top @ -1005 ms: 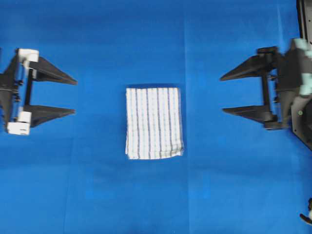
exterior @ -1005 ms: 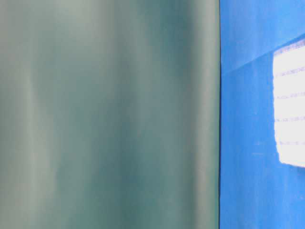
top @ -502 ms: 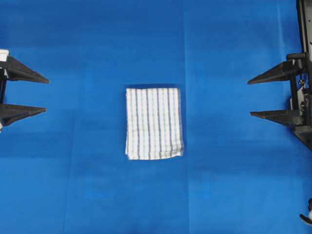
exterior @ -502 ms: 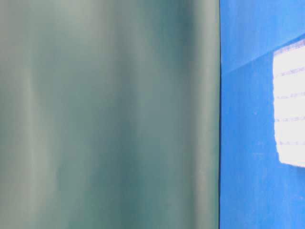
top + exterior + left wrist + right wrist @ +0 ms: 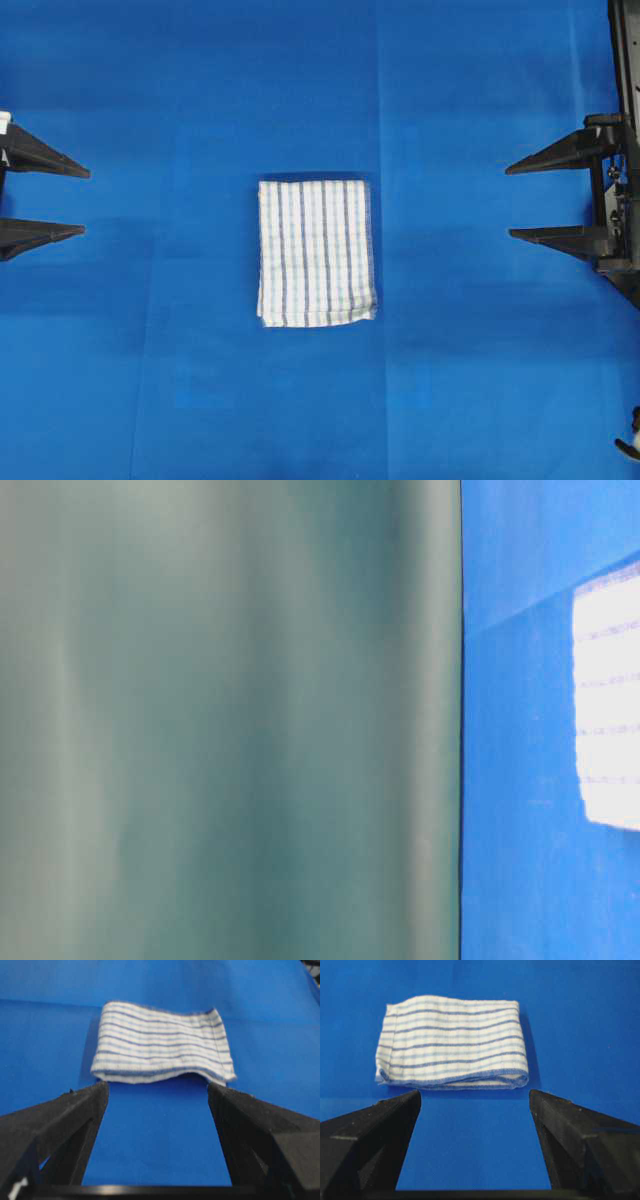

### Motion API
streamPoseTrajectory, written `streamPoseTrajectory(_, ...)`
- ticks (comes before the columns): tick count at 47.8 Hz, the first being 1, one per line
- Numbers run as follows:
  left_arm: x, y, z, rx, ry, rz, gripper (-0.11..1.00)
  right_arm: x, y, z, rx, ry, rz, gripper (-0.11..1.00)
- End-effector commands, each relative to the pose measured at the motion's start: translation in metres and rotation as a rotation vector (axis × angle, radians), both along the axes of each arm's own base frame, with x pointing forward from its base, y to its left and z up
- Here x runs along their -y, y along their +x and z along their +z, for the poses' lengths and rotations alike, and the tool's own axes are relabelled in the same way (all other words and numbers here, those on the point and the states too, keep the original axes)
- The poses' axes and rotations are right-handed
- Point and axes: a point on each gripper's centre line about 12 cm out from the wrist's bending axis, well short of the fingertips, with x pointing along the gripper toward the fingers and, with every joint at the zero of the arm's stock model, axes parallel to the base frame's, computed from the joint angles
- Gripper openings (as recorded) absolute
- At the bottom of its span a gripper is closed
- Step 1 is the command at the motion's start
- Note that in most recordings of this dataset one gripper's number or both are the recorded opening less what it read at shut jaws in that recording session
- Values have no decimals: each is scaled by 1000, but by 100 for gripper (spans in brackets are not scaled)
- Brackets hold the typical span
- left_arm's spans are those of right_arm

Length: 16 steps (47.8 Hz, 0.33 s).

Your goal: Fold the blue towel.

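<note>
1. Towel [image 5: 317, 253] flat mid-worktop [image 5: 200, 400], already folded into a compact rectangle of several layers; layered edges visible in both wrist views.
2. Left pincer [image 5: 40, 200] now far out from the towel, at the left edge of the overhead view; a second ago much nearer the towel, with more of its body in view.
3. Right pincer [image 5: 550, 200] likewise pulled back from the towel toward the right edge, well apart from it.
4. Both pincers spread wide, gripping nothing; only bare blue worktop between the jaws in each wrist view.
5. Towel itself unmoved over the last second, same outline and place.
6. Judged from this: fold looks finished, arms retreating to rest; no further grasp likely needed, unless one more fold is wanted.
</note>
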Motion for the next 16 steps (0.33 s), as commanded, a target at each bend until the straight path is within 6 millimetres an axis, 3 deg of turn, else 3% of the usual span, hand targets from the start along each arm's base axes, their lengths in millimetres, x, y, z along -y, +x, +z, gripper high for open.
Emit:
streamPoseTrajectory(1,-1,1,4,15,4,3,76,1,2,3,9,2,-4,91)
streamPoseTrajectory(16,-1,0,4,18,4,3,76,1,3,4,11,2,-4,91)
